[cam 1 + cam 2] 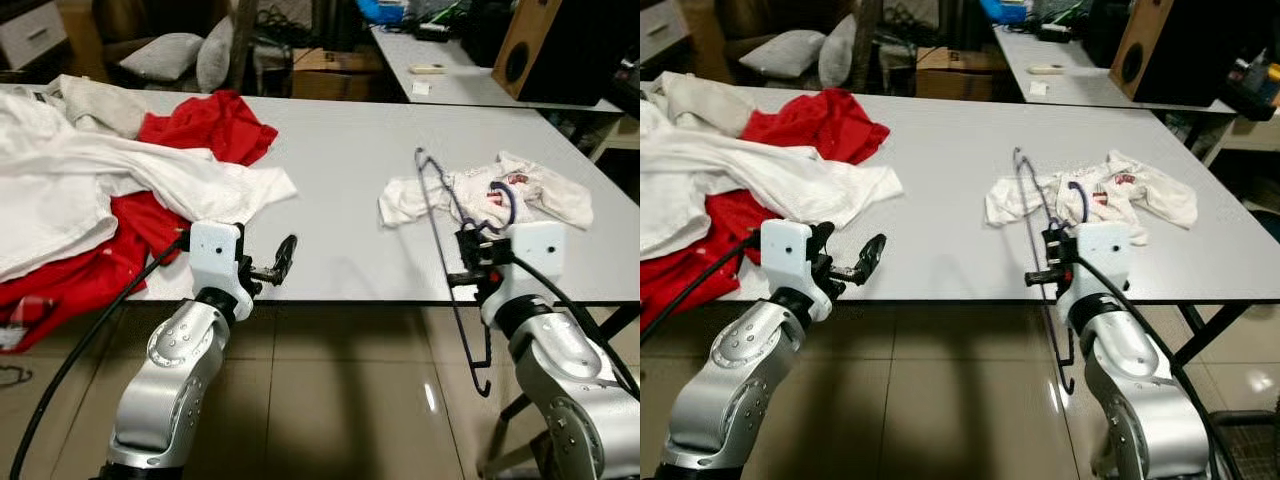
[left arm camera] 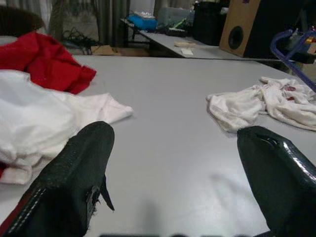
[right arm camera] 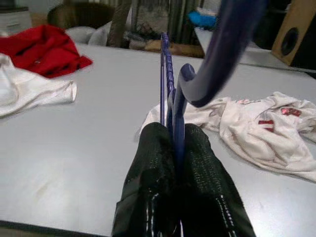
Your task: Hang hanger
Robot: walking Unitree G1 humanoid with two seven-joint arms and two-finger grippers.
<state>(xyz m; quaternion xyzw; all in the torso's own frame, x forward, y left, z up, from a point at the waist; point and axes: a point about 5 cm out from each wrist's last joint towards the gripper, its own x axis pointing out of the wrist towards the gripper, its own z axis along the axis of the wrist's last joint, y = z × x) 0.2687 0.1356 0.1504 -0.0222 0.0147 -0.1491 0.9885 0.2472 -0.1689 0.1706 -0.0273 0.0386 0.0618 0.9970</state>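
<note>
Hanger (image 1: 447, 215), one only, purple, sits clamped in my right hand (image 3: 173, 148), fingers tight on its neck, frame tilted over the table (image 1: 340, 170) edge. Just beyond that hand I see one small white garment (image 1: 520, 195). My left hand (image 2: 173, 187) is spread wide, holding nothing; past it, one white shirt pile (image 1: 90, 190), two red cloths (image 1: 215, 125).

Two silver, screw-dotted arms end in white box-shaped wrist housings, each trailing a black cable and carrying textured black fingers (image 2: 74, 182).
</note>
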